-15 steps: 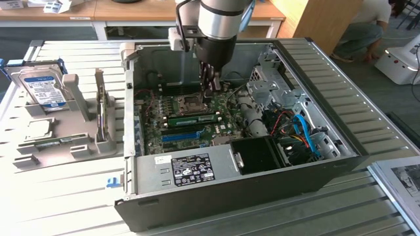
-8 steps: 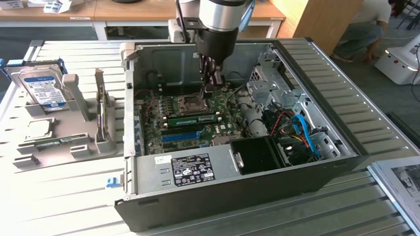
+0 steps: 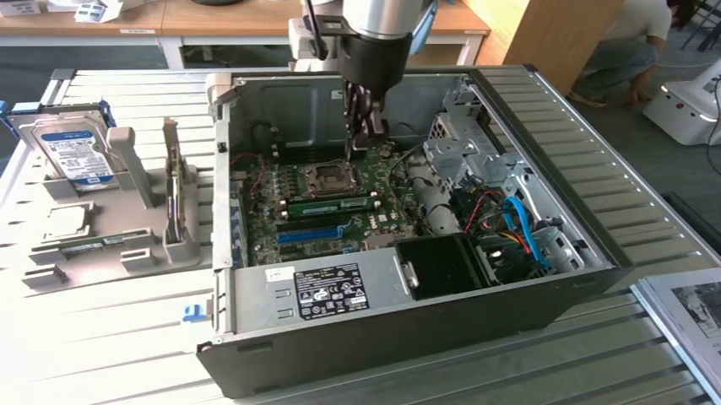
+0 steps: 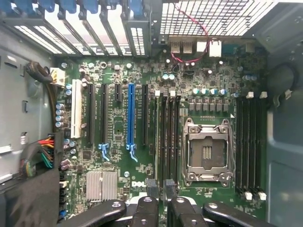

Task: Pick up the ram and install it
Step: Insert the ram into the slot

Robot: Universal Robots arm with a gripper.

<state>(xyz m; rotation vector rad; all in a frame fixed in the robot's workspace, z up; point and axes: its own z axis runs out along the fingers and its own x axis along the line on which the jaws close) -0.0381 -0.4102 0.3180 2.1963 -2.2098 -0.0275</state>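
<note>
Slatted metal table (image 3: 101, 337) – pale, ribbed. On it lies an open black tower case (image 3: 394, 337), side panel off, with a boxy grey power supply (image 3: 321, 291) bearing a black label at the near end. Grey plastic holder (image 3: 135, 253) sits at the exterior view's left of the case, apart from it. Green motherboard (image 3: 377, 221) lies flat on the case floor, dense with small parts, long black slots and one blue slot (image 4: 131, 113).

Silver-and-black arm comes down into the case. Gripper (image 3: 366, 145) hangs over the board near the socket, dark fingers (image 4: 151, 187) spread with a narrow gap, nothing between them.

Silver hard drive (image 3: 67, 152), blue-white label, leans upright in the holder.

The ram (image 3: 333, 203) – thin green stick, white label, dark chips – stands on edge in a board slot, just beside the socket on the near side. Its long axis runs from the exterior view's left to its right, parallel to the power supply.

Square metal-framed CPU socket (image 4: 208, 151) is open. Small square silver processor chip (image 3: 62, 221) lies flat on the holder.
</note>
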